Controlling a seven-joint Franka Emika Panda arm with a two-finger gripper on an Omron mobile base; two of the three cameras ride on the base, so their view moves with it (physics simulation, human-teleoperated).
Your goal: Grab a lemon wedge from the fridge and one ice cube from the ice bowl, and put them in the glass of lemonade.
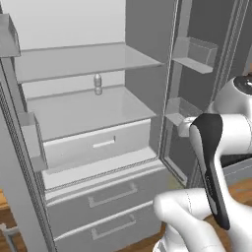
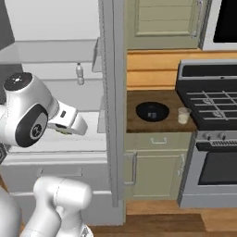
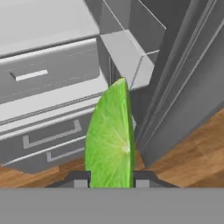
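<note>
The hand view has the lemon wedge (image 3: 109, 140), bright green with a pale rind edge, standing upright between the two dark fingertips (image 3: 80, 181). My gripper (image 3: 111, 180) is shut on it, in front of the open fridge (image 1: 88, 113) and beside its right door. A speck of the lemon wedge (image 2: 62, 131) peeks out under my white wrist in the right base view. To the right of the fridge, the black ice bowl (image 2: 152, 111) sits on the wooden counter. The glass of lemonade (image 2: 183, 115) stands just right of it.
A small bottle (image 1: 97, 83) stands on the middle fridge shelf. The open right fridge door (image 1: 206, 88) with its door bins is close to my arm. Right of the counter (image 2: 139, 99) is a stove (image 2: 213, 104), with a microwave (image 2: 222, 23) above.
</note>
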